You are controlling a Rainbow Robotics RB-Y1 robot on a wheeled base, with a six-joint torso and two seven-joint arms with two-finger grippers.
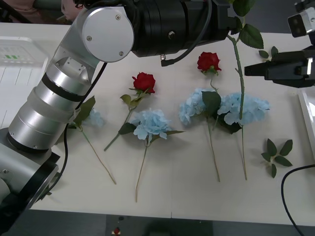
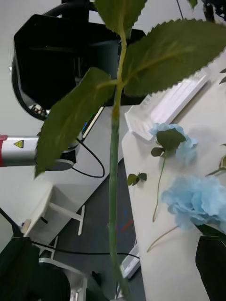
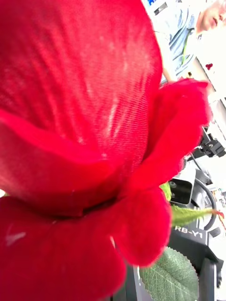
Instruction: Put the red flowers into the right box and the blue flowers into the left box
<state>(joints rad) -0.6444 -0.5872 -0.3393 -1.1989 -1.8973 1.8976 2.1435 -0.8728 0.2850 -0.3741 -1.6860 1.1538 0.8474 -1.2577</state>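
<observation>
A red flower is held up in the air. Its bloom (image 3: 84, 117) sits right against the left wrist camera, and its green stem (image 1: 239, 73) hangs down over the table. My left gripper (image 1: 227, 24) is shut on it near the bloom, mostly hidden by the arm. My right gripper (image 1: 248, 70) is open, with the stem (image 2: 113, 188) just past its fingertips. Two more red flowers (image 1: 143, 82) (image 1: 208, 61) and several blue flowers (image 1: 151, 123) (image 1: 243, 108) lie on the table. The left box (image 1: 15, 73) is at the far left and the right box (image 1: 307, 118) at the right edge.
My left arm (image 1: 64, 93) crosses the left half of the table and covers part of a blue flower (image 1: 93, 118). Loose leaf sprigs (image 1: 276, 155) (image 1: 268, 51) lie near the right box. A black cable (image 1: 295, 196) loops at the front right corner.
</observation>
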